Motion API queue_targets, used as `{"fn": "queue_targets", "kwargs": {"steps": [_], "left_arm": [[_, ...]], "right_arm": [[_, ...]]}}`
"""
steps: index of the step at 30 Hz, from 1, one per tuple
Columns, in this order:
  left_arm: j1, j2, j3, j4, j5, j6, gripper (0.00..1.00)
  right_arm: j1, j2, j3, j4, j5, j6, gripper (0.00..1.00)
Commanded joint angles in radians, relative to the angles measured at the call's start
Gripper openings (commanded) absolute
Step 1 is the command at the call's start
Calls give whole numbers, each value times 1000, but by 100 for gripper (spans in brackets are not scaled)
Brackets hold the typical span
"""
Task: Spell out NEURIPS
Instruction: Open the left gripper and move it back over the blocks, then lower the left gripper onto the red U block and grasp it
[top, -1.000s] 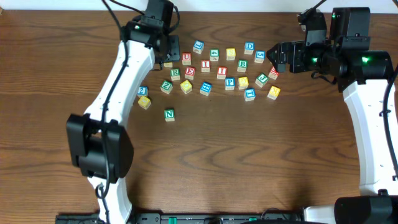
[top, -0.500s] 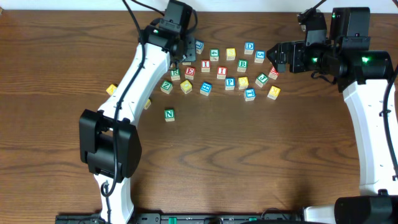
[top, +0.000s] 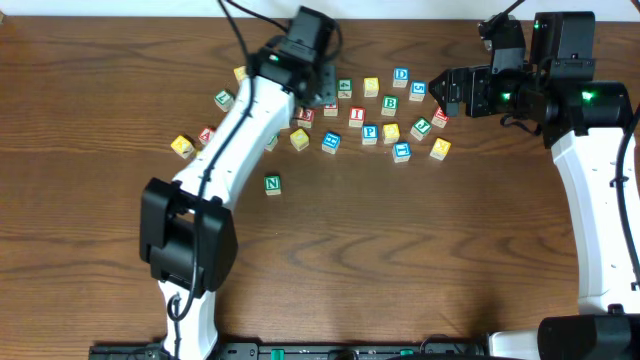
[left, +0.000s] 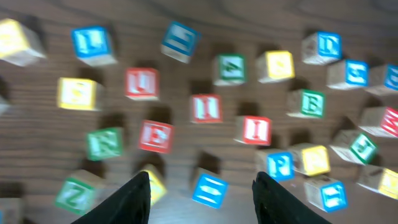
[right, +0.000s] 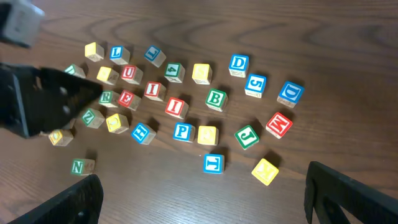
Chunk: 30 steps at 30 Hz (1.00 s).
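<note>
With green N (top: 272, 184) set alone on the table (top: 400, 260) and red E (left: 155, 135) packed close beside green R (left: 104, 143), left pincer (left: 200, 190) and right pincer (right: 205, 196) are seen spread and empty, so neighbours could be knocked in a crowded descent

cubes (left: 205, 107): blurred | left end effector (left: 202, 178): fingers cut by bottom edge

Robotics lab: robot arms (top: 235, 130) flank wooden table (top: 400, 250).

White arm links (top: 218, 150); black joints (top: 185, 240) and jaws; black cables (top: 232, 15); green lights (top: 587, 97)
</note>
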Motion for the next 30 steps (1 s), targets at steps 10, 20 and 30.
{"fn": "queue_targets", "kwargs": {"steps": [10,20,30], "left_arm": [[-62,79,11,6,-21,-76,57],[-15,79,11,13,-85,-4,59],[50,92,11,32,-81,101,59]], "right_arm": [[-4,6,-5,-1,-8,-11,99],[-4,6,-5,-1,-8,-11,99],[-4,6,-5,-1,-8,-12,99]]}}
